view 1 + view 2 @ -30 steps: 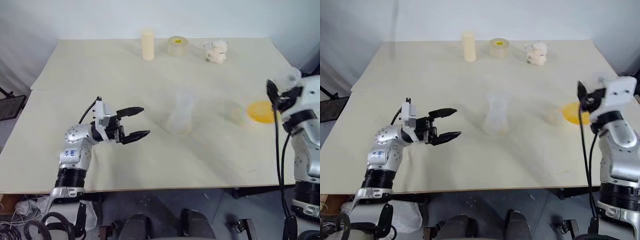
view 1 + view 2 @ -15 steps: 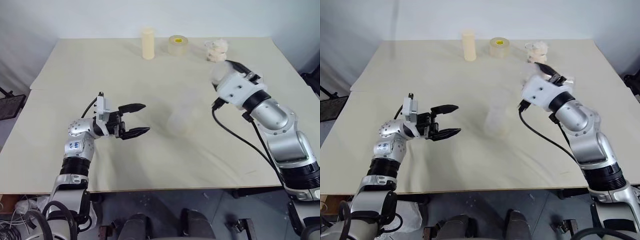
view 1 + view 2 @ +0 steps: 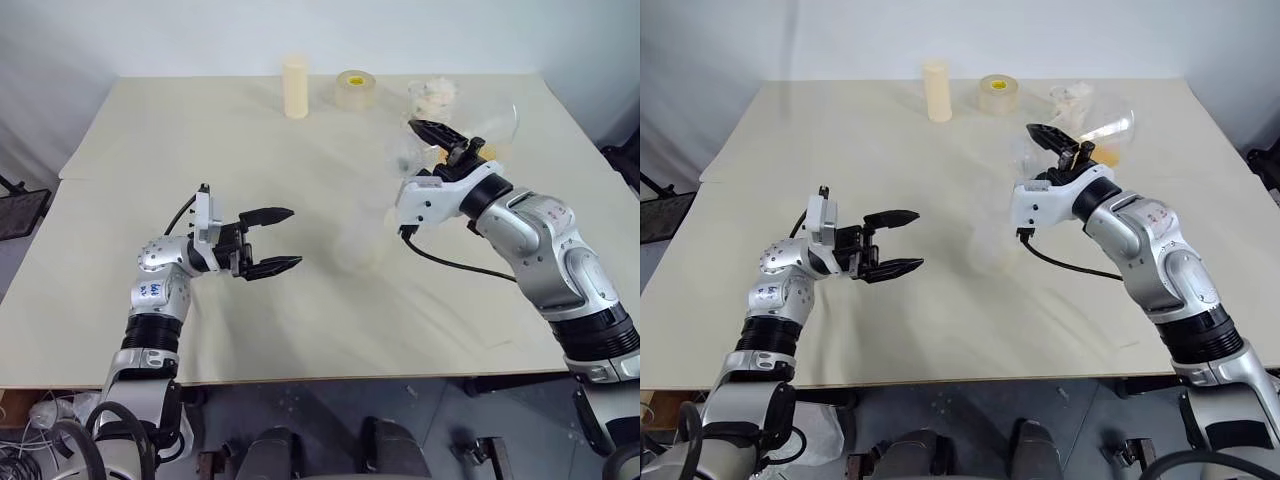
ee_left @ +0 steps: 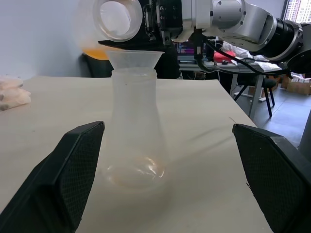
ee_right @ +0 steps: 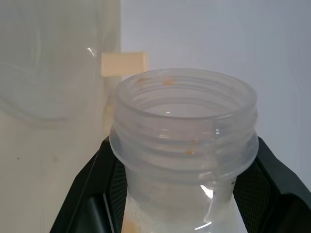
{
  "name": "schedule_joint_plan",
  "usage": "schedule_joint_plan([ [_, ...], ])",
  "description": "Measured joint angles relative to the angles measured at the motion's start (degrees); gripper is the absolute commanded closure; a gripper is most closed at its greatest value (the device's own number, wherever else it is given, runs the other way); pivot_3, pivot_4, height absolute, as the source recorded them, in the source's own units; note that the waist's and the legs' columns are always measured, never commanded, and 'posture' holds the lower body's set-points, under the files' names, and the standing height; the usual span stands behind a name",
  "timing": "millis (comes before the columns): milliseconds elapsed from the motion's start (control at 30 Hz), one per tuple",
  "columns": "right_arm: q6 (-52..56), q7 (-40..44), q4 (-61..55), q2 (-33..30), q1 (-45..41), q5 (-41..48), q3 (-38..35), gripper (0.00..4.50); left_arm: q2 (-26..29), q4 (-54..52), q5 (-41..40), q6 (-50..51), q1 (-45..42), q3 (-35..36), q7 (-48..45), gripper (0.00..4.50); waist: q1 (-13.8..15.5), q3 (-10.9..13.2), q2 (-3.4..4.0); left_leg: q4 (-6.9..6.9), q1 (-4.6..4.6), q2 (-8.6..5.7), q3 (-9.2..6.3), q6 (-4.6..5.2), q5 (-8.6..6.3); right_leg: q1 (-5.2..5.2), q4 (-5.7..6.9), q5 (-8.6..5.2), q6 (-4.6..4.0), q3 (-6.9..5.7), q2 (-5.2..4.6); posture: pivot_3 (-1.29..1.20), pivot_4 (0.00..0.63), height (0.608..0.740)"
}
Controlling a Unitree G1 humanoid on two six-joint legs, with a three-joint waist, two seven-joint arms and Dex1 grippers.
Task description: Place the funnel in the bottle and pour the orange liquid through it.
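Observation:
The translucent bottle (image 4: 133, 131) stands upright at mid-table, and the clear funnel (image 4: 134, 57) sits in its neck. My right gripper (image 3: 450, 140) is shut on the threaded neck of a clear container (image 5: 183, 126). That container lies tipped on its side just above the funnel. The orange liquid (image 4: 95, 51) pools in its lower side, and I see no stream falling. My left gripper (image 3: 292, 238) is open and level, aimed at the bottle (image 3: 358, 238) from its left. A short gap separates its fingertips from the bottle.
A cream cylinder (image 3: 295, 88), a tape roll (image 3: 355, 90) and a crumpled white wad (image 3: 432, 95) line the table's far edge. The right forearm and its cable (image 3: 450, 262) cross the table to the right of the bottle.
The right arm swung in from the table's right edge to above the bottle, carrying the container and rolling it onto its side. The left gripper kept its place and stayed open.

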Motion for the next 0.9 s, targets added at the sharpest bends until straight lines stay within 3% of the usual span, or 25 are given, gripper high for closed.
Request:
schedule_joint_plan([
  [900, -13.03, -4.96, 7.15, -0.74, -3.06, -11.95, 0.01, 2.05, -0.41, 0.02, 0.00, 0.05, -0.01, -0.02, 0.81, 0.00, -0.05, 0.00, 0.00, -0.01, 0.00, 0.01, 0.00, 0.00, 0.00, 0.00, 0.00, 0.00, 0.00, 0.00, 0.00, 0.00, 0.150, 0.740],
])
